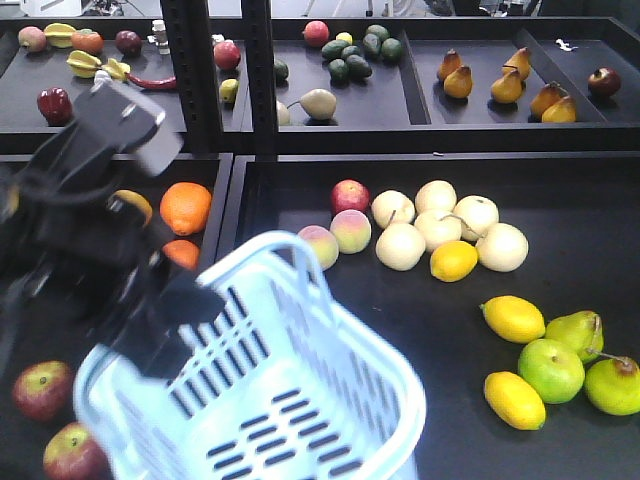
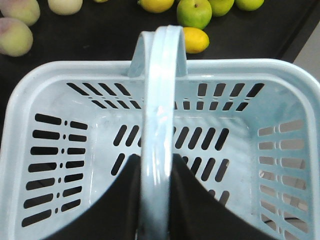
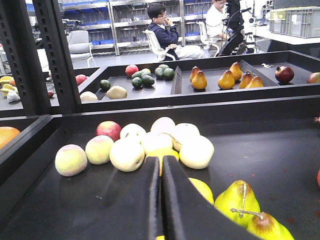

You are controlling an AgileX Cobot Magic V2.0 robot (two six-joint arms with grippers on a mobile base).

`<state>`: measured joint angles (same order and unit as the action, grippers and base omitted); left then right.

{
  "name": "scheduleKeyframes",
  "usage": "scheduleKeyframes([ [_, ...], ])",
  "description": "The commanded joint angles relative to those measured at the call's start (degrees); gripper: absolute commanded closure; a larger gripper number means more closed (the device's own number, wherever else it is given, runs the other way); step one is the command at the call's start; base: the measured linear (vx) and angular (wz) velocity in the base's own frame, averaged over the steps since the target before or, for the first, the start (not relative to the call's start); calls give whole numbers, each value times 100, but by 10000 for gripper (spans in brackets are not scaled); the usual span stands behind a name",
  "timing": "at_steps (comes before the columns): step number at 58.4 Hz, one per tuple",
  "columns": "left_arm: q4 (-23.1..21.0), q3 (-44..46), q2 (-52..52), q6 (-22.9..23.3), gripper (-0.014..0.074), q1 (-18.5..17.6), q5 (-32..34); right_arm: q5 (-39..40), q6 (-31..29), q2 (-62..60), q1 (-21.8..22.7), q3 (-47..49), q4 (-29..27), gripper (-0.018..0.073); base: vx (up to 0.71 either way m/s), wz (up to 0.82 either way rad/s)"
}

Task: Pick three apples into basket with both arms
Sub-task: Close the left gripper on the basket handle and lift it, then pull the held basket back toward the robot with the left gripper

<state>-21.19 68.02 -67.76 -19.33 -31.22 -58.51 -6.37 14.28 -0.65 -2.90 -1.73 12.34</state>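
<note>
L arm (image 1: 80, 200) at 9 o'clock in front view, wrist angled down toward 5 o'clock. L gripper (image 2: 154, 160) clamped on basket (image 1: 395, 400) handle (image 2: 160, 90), one finger each side per L wrist cam. Basket at 6 o'clock, tilted. 2 apples (image 1: 43, 388) visible on tray at basket's 8 o'clock, just beside its rim, both outside it. R gripper (image 3: 161, 195) closed on nothing, fingers pressed together, aimed 12 o'clock, low, short of the lemons; pears (image 3: 240, 200) at its 4 o'clock.
</note>
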Motion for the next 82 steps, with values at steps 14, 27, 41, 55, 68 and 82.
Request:
scheduleKeyframes([
  [14, -202, -1190, 1601, 196, 603, -27, 1431, 412, -14, -67, 23, -65, 71, 565, 0, 0],
  [27, -158, -1308, 1958, 196, 603, -27, 1562, 412, -14, -67, 23, -65, 71, 565, 0, 0],
  [41, -158, -1308, 1951, 196, 602, -27, 1562, 412, -14, -67, 23, -65, 71, 565, 0, 0],
  [55, -158, -1308, 1951, 196, 602, -27, 1562, 412, -14, -67, 23, -65, 71, 565, 0, 0],
  [68, -158, -1308, 1951, 196, 602, -27, 1562, 412, -14, -67, 23, -65, 71, 565, 0, 0],
  [82, -158, -1308, 1951, 196, 602, -27, 1562, 412, -14, -67, 23, -65, 71, 565, 0, 0],
])
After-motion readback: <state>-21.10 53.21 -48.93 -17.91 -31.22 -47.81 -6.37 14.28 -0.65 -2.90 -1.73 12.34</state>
